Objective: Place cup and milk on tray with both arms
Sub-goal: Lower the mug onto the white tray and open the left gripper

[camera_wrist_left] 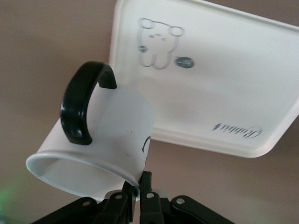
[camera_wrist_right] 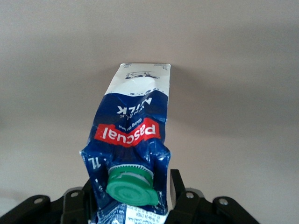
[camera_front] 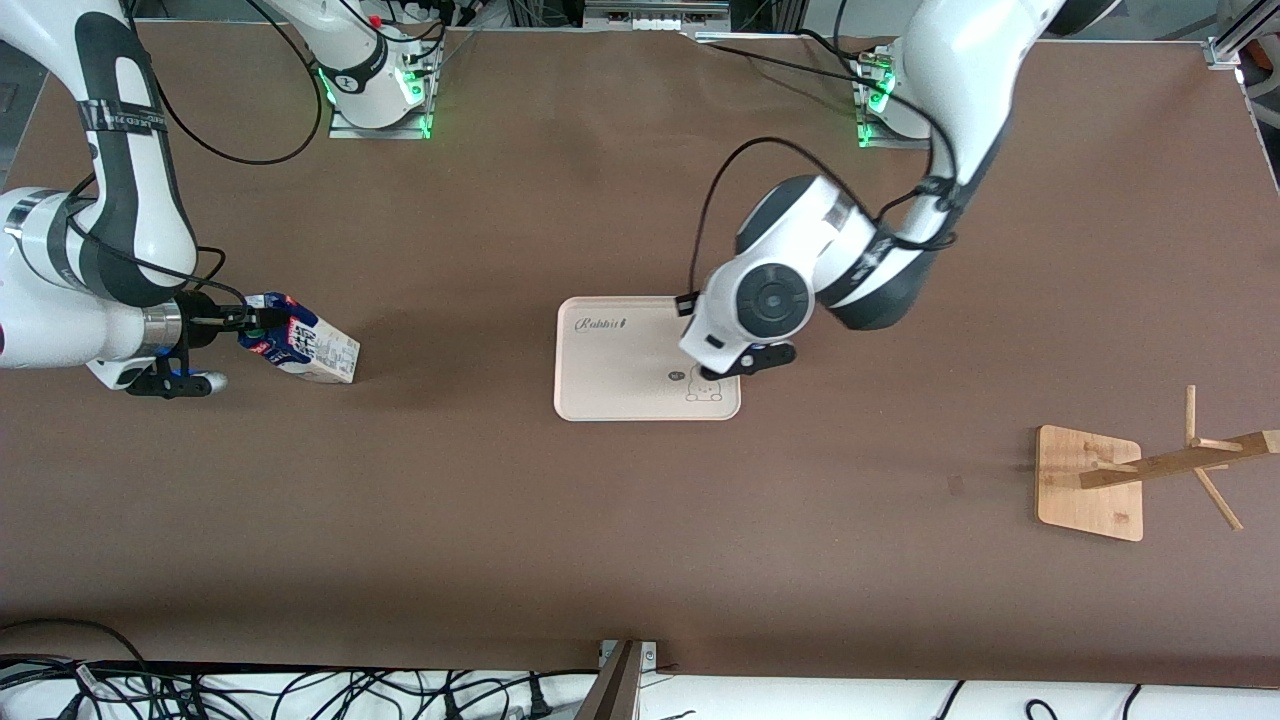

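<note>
The beige tray (camera_front: 620, 370) with "Rabbit" script lies mid-table. My left gripper (camera_front: 742, 364) hangs over the tray's edge at the left arm's end. In the left wrist view the left gripper (camera_wrist_left: 140, 185) is shut on the rim of the white cup (camera_wrist_left: 112, 135), which is tilted with its black handle (camera_wrist_left: 79, 107) up, beside the tray (camera_wrist_left: 219, 88). The cup is hidden under the hand in the front view. My right gripper (camera_front: 243, 322) is part open round the top of the milk (camera_front: 305, 345), tilted low over the table at the right arm's end. The right wrist view shows the right gripper (camera_wrist_right: 133, 198) round the milk (camera_wrist_right: 133, 121) by its green cap (camera_wrist_right: 131, 187).
A wooden stand (camera_front: 1090, 485) with a long pegged post lies toward the left arm's end, nearer the front camera than the tray. The arm bases (camera_front: 380, 95) stand along the table's edge farthest from the front camera. Cables hang past the nearest edge.
</note>
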